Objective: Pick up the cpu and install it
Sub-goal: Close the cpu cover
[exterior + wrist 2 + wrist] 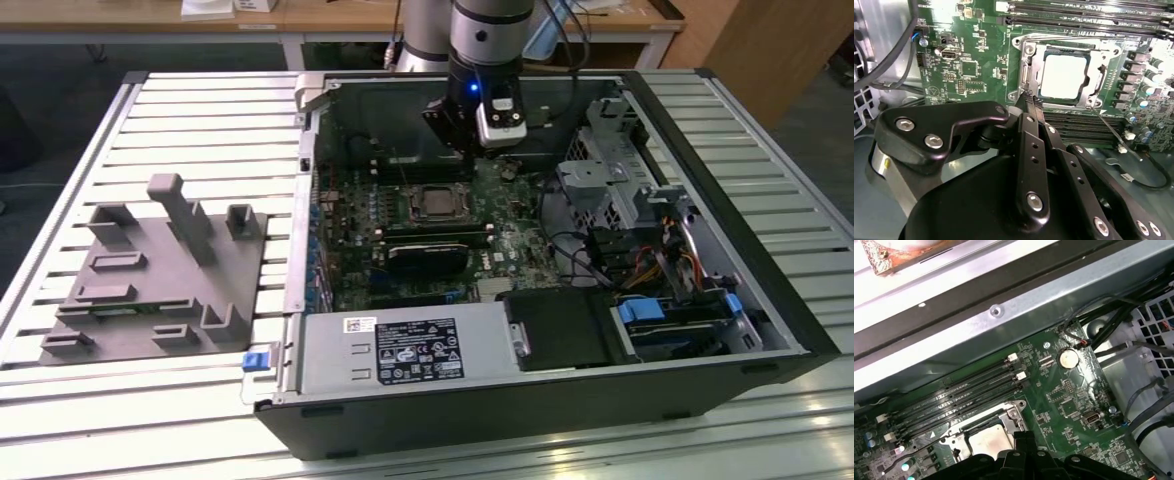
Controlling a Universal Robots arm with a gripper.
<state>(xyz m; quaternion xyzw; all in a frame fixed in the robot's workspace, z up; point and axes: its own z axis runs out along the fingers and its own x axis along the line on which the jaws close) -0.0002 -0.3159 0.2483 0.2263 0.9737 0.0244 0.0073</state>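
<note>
- Ext view: whole open PC case (534, 415) on slatted table (120, 425), w/ grey fixture block (160, 270) on the exterior view's left.
- First wrist view, close-up: coin cell (1069, 358) and RAM slots (954, 400) on the board.
- cpu (1064, 75) sits flat in the socket (1026, 75), silver top up.
- gripper (1031, 101): fingers (1026, 97) pinched together, nothing between them. Tips are just beside the socket corner; can't tell if touching.
</note>
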